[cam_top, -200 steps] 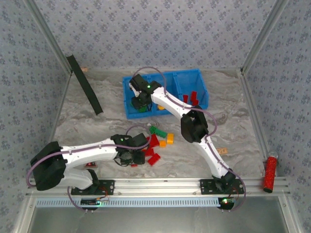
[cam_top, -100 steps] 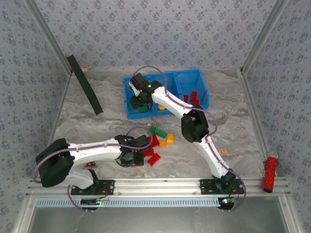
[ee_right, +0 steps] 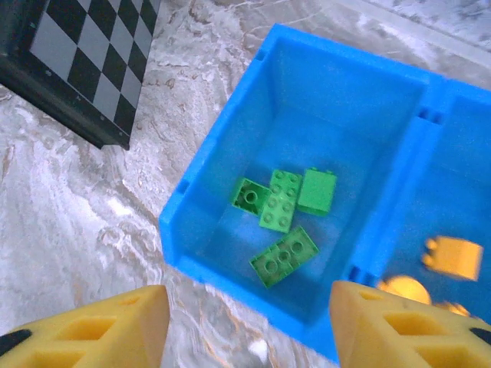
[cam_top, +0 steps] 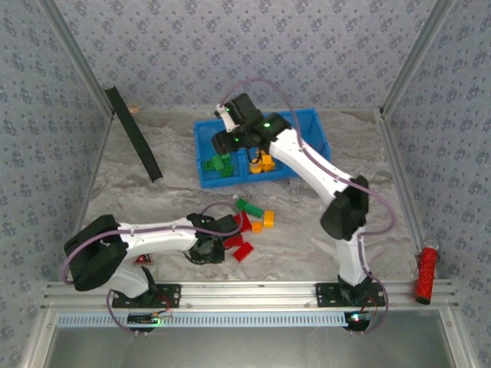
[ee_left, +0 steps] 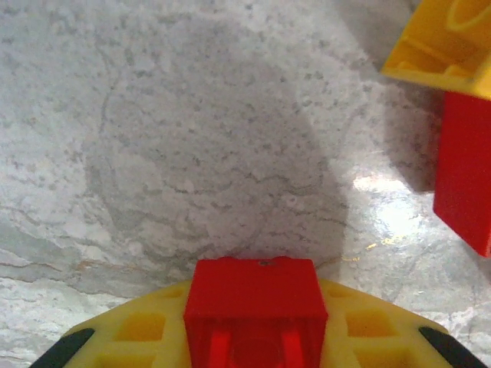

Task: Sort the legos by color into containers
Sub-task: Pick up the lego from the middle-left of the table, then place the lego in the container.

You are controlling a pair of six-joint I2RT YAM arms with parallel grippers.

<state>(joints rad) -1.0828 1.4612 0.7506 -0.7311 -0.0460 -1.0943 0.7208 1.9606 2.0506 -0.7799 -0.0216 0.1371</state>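
- The left hand (cam_top: 205, 250) is closed on a small red studded plastic brick (ee_left: 255, 295). Seen from the wrist, it sits low over the marbled grey surface (cam_top: 153, 199), at the near edge of the loose pile of red, green and yellow-orange bricks (cam_top: 249, 222).
- The right hand (ee_right: 245, 330) is open with nothing between its fingers. It hangs above the left compartment of the bright blue three-compartment plastic tray (ee_right: 337, 92).
- That compartment holds four green bricks (ee_right: 280, 203), and yellow-orange bricks (ee_right: 453, 258) lie in the middle one. From above, the right arm covers most of the third compartment.
- Step in hand, as I judge it: a red brick is grasped and due for delivery, while the free arm should go back for another piece. Several bricks are left on the surface, so sorting is well short of done.
- The next move calls for lifting the red brick clear of its neighbours and over the tray's near wall, then dropping it apart from the green and yellow-orange ones.
- The right arm lies across the tray, so it should clear out first.
- Open surface lies between pile and tray, and the black checkered board (ee_right: 84, 61) stands well to the left.
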